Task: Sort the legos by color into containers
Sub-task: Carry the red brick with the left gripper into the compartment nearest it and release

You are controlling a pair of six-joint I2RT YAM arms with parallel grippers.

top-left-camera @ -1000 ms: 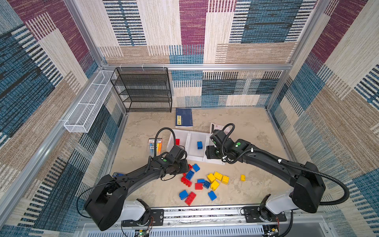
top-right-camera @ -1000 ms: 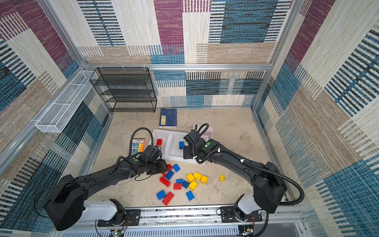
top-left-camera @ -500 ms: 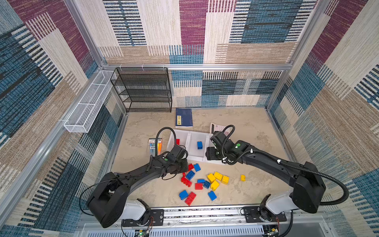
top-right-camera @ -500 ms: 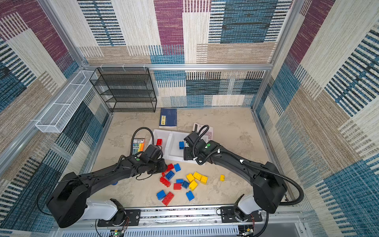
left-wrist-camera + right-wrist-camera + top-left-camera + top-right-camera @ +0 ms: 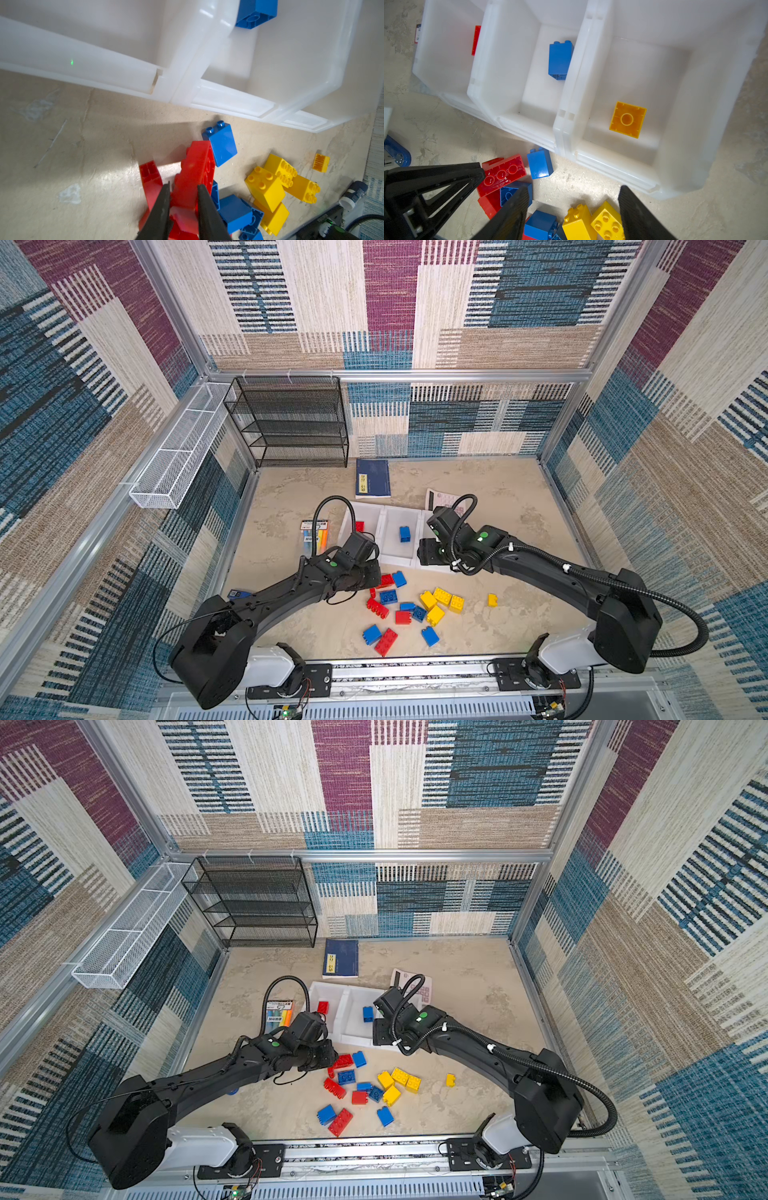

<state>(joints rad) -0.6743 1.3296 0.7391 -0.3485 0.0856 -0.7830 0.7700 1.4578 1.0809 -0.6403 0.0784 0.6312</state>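
My left gripper (image 5: 183, 188) pinches one end of the long red lego (image 5: 197, 164) on the bench (image 5: 83, 145), just before the containers (image 5: 178, 83); right gripper (image 5: 574, 189) hangs spread. Gripped off-centre, it may swing and drag the touching blue lego (image 5: 222, 143).

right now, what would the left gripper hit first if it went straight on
Probably the blue brick just past the far end of the red brick that the left gripper holds; depth unclear.

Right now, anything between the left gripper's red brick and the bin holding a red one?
Only the near wall of that bin; lift the red brick over it. A blue brick sits beside its far end.
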